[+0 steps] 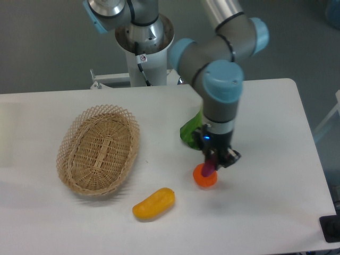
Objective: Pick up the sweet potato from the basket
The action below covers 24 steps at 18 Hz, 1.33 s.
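The grey-and-blue arm reaches down over the right half of the white bench (pixel 265 212), its black gripper (pixel 211 166) pointing straight at the surface. Clamped between the gripper's fingers is the small, dark magenta-purple sweet potato (pixel 208 167), held upright so that only a short stretch of it shows below the fingers. It is out of the basket and well off to its right. Right under it sits a round orange fruit (pixel 204 178) on the bench; the lower tip of the sweet potato overlaps the orange from this angle, and I cannot tell whether they touch.

The oval, light-tan woven wicker basket (pixel 98 149) with its open lattice rim lies on the left part of the bench, with only its woven bottom showing inside. Near its lower right edge, but apart from it, an oblong yellow-orange fruit (pixel 153 204) lies tilted on the bench. Behind the gripper, a bright green object (pixel 189 132) peeks out, mostly hidden by the arm.
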Tool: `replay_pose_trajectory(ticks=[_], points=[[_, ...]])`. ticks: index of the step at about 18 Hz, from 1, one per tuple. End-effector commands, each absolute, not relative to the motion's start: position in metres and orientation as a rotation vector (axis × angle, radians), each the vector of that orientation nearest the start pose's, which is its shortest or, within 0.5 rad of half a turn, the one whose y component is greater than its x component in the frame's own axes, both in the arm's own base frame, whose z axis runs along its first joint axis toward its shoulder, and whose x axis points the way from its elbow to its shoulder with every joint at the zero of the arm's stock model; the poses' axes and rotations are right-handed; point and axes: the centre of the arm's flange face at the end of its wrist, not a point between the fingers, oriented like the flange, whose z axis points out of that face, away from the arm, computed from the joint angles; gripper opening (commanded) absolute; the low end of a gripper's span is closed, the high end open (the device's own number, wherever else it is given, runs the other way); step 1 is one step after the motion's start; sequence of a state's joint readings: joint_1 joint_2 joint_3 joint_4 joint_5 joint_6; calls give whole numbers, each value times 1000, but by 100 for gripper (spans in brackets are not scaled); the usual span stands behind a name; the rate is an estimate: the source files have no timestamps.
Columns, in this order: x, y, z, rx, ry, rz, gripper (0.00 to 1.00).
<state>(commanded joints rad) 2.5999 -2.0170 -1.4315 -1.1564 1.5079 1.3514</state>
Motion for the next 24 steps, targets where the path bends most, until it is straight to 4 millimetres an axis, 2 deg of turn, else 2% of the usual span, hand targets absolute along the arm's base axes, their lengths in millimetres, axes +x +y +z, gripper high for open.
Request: replay_pose_trajectory(ticks=[2, 4, 5, 7, 9, 24], points=[[-524, 457, 336, -3005, 456, 127, 15], [-538, 458, 331, -3006, 442, 134, 15], [-544, 456, 333, -3002, 458, 142, 15], [-553, 443, 329, -2990, 590, 135, 15], [-561, 434, 322, -2987, 630, 128, 15], [-564, 432, 318, -2990, 661, 133, 16]])
